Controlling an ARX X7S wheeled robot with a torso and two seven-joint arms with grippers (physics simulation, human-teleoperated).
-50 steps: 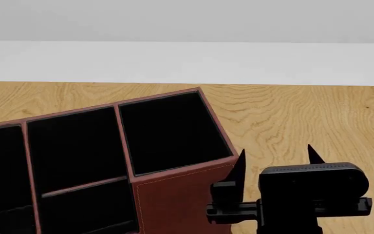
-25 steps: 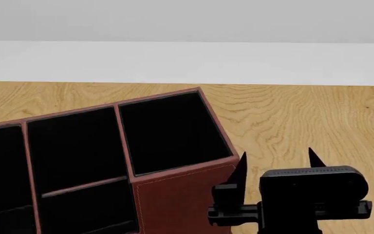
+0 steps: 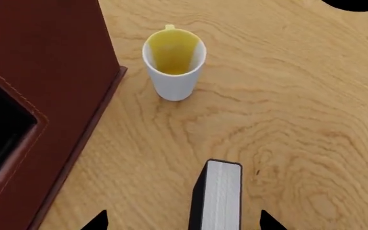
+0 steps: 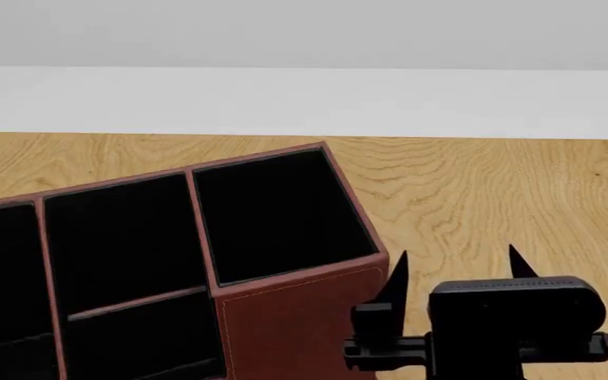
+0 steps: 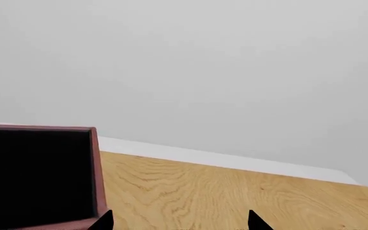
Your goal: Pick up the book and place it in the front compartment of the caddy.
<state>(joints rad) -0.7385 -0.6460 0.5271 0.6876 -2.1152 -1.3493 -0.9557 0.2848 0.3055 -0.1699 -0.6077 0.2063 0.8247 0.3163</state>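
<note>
A: Head view, compared with a second ago: the right pincer [image 4: 458, 265] sits lower and a little further right in the frame. Its body now cuts off at the bottom edge. The caddy [image 4: 283, 309] hasn't shifted at all.

B: State of that pincer?

A: Tips spread, nothing between them. The right wrist view shows only the caddy's rim, bare table [image 5: 235, 187] and wall.

B: So the right arm is dropping away, not reaching. Where's the book?

A: Not in the head view. The left wrist view has it: the book [image 3: 219, 196] is on the table, pale page edge towards the camera, black cover along one side. It stands apart from the caddy's outer wall. I can't tell whether it stands on edge or lies flat.

B: Left pincer?

A: The left pincer [image 3: 182, 221] is spread, one tip on each side of the book, neither touching. A white cup [image 3: 173, 64] with a yellow lining stands further off, near the caddy's corner.

B: Judgement: the left arm does the pick and the right arm is clearing room. The grasp is not yet made and the visible compartments are empty. Next step is to close on the covers, then lift clear of the cup.
</note>
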